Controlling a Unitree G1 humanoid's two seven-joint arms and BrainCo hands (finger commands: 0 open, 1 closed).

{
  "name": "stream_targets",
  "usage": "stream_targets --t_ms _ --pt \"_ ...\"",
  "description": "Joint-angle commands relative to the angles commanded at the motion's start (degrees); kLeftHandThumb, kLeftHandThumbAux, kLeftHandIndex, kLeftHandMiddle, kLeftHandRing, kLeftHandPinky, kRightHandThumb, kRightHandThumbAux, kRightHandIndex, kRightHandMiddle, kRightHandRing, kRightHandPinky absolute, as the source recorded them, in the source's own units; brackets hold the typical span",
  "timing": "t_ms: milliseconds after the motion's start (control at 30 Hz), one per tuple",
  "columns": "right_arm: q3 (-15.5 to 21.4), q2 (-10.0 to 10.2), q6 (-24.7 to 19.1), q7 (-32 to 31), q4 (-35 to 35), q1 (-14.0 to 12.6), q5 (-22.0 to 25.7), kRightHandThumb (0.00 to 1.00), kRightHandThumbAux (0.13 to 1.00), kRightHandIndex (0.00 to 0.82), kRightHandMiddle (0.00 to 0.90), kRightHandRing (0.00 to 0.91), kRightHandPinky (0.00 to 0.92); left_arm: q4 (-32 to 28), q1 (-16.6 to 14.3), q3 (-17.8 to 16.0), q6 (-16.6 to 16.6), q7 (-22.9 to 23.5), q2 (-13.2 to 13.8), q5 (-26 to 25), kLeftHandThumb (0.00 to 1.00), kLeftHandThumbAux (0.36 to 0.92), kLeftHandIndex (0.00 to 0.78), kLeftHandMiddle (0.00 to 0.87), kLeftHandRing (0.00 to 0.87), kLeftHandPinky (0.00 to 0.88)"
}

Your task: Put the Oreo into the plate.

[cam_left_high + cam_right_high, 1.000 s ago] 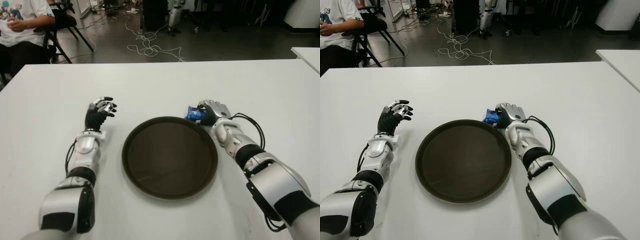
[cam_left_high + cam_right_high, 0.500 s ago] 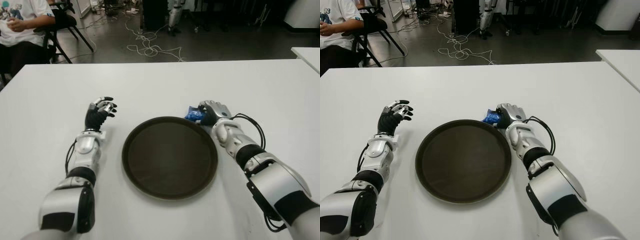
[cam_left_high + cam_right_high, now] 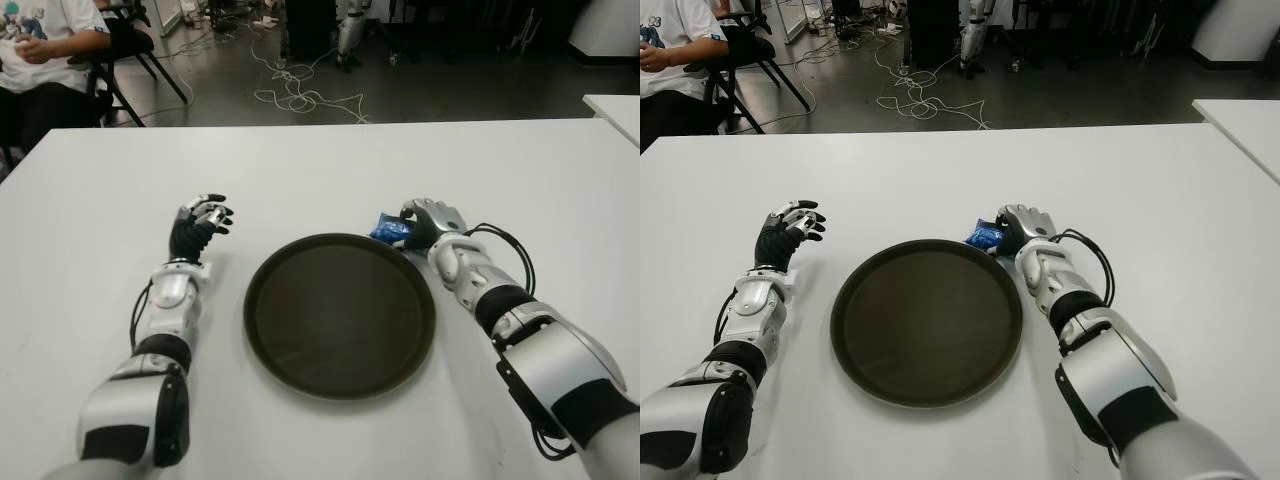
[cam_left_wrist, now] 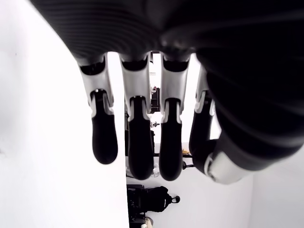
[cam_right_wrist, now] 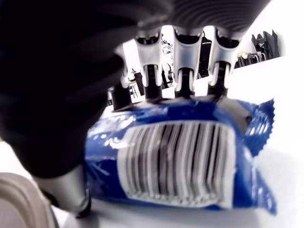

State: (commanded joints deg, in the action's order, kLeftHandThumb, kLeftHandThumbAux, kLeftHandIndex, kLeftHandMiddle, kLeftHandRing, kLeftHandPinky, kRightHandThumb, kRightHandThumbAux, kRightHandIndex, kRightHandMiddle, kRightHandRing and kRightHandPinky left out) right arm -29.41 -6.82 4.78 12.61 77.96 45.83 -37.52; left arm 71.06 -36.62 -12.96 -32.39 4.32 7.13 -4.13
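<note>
A blue Oreo packet [image 3: 390, 229] lies on the white table [image 3: 300, 170], just past the upper right rim of the round dark plate [image 3: 340, 315]. My right hand [image 3: 425, 222] covers it from the right. In the right wrist view the fingers [image 5: 183, 71] curl over the Oreo packet's [image 5: 190, 156] far edge and the thumb presses its near side, barcode facing the camera. The plate holds nothing. My left hand [image 3: 200, 222] shows to the left of the plate, its fingers [image 4: 135, 142] relaxed and holding nothing.
A person [image 3: 40, 50] sits on a chair beyond the table's far left corner. Cables [image 3: 300, 95] trail across the floor behind the table. The corner of another white table [image 3: 615, 105] shows at the far right.
My right hand has edged slightly to the right, while the packet under it has stayed in place. The left hand and the plate have not moved.
</note>
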Motion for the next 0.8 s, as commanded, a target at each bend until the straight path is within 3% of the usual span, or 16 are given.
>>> stream_targets --t_ms 200,367,500,800 --pt "-0.6 -0.4 0.2 -1.0 0.0 0.1 -0.3 0.001 0.755 0.267 0.359 0.383 0.339 -0.1 0.0 0.1 0.1 0.1 0.0 0.0 0.828 0.677 0.377 0.516 0.508 0.485" --pt "-0.6 -0.6 -0.1 -0.7 -0.1 0.2 -0.1 0.025 0.778 0.384 0.459 0.486 0.460 -0.1 0.0 0.3 0.0 -0.2 0.0 0.3 0.826 0.678 0.374 0.518 0.509 0.489" --pt "-0.3 -0.6 -0.1 0.1 -0.2 0.3 0.2 0.062 0.781 0.440 0.510 0.529 0.506 -0.2 0.0 0.3 -0.1 -0.3 0.0 0.3 0.827 0.678 0.375 0.517 0.511 0.492" --pt "0.0 -1.1 0.5 4.0 -0.6 0.8 0.3 0.176 0.807 0.507 0.578 0.581 0.571 -0.1 -0.1 0.4 0.2 -0.3 -0.2 0.3 0.827 0.677 0.374 0.519 0.509 0.497"
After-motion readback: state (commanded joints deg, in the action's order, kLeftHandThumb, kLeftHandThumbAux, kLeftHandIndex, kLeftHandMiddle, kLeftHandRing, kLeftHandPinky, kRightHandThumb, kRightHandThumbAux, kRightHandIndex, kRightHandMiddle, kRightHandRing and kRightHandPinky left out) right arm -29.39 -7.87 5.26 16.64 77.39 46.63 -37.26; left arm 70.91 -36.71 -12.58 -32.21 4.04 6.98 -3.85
